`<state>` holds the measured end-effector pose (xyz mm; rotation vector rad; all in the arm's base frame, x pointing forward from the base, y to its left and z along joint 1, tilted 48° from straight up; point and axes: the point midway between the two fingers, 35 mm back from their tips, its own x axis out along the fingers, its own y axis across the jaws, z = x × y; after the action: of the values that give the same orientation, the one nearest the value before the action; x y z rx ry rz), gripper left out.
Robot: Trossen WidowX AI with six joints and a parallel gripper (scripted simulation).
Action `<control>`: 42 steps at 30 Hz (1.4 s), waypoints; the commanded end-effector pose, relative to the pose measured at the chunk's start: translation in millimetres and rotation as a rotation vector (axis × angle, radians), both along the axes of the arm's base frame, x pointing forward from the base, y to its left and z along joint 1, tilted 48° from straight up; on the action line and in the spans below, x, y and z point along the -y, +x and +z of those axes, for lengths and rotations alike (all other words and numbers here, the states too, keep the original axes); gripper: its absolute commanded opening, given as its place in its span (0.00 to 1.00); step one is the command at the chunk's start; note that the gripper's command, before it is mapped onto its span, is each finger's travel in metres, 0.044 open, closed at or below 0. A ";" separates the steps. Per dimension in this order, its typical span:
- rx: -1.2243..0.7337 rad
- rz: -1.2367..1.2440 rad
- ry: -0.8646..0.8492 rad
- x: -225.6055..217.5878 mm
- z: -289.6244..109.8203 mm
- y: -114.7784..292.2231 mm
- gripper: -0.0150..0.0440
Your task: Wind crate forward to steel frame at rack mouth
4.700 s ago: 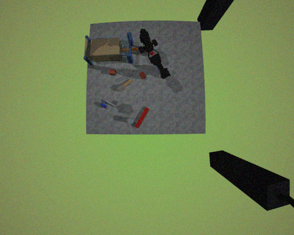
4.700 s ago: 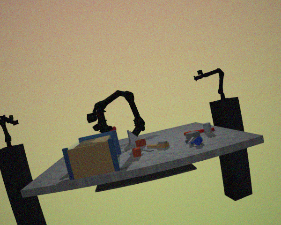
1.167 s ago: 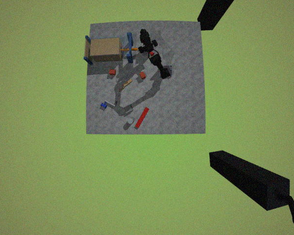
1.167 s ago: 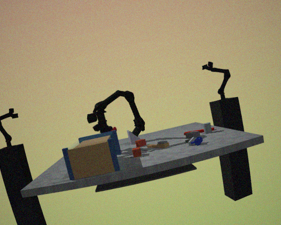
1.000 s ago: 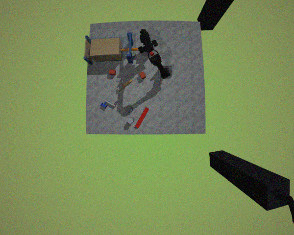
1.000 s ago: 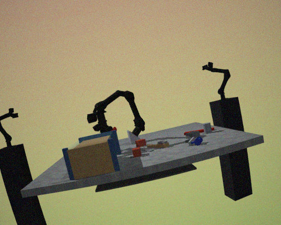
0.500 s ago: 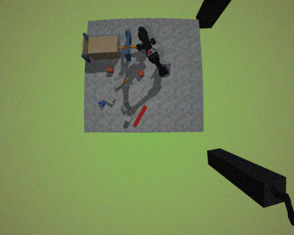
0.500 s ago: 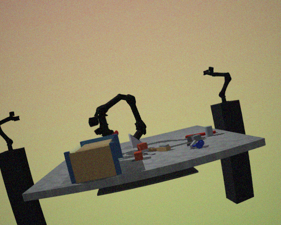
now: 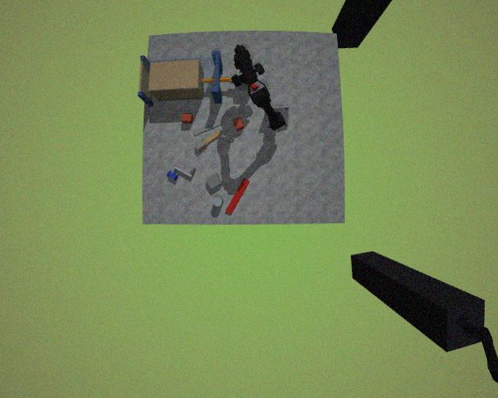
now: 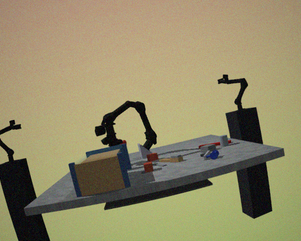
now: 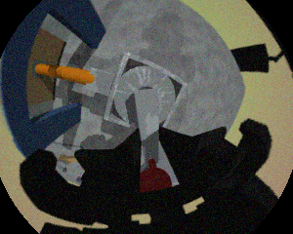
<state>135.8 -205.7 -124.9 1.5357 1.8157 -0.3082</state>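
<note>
The tan crate [image 9: 174,79] [image 10: 99,172] sits flat in the cubby at the bench's back left. A gap shows between its front and the blue steel frame [image 9: 216,64] [image 11: 29,58]. An orange strap [image 9: 215,80] [image 11: 64,73] runs through the frame to the winch [image 11: 146,92]. The grey winch handle [image 11: 149,133] stands in the top of the winch. My gripper [image 9: 252,84] [image 10: 119,142] [image 11: 153,171] is shut on its red knob [image 9: 254,87] [image 10: 123,141] [image 11: 153,181]. The arm hides the winch in the overhead view.
Loose tools lie in front of the cubby: two orange-red blocks [image 9: 186,118] [image 9: 239,123], a wooden stick [image 9: 207,142], a grey bracket with a blue knob [image 9: 178,173], a grey block [image 9: 213,182], a grey cylinder [image 9: 217,201] and a red bar [image 9: 237,196].
</note>
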 end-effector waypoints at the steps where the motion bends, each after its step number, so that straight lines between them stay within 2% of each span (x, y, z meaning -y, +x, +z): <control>1: 0.013 0.028 -0.002 -2.3 -3.6 -2.3 0.25; 12: 0.042 0.055 -0.003 -1.8 -4.0 -3.7 0.25; 42: -0.069 -0.051 0.002 -3.7 -2.4 2.0 0.25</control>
<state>136.8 -204.8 -124.5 1.5764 1.8184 -0.3562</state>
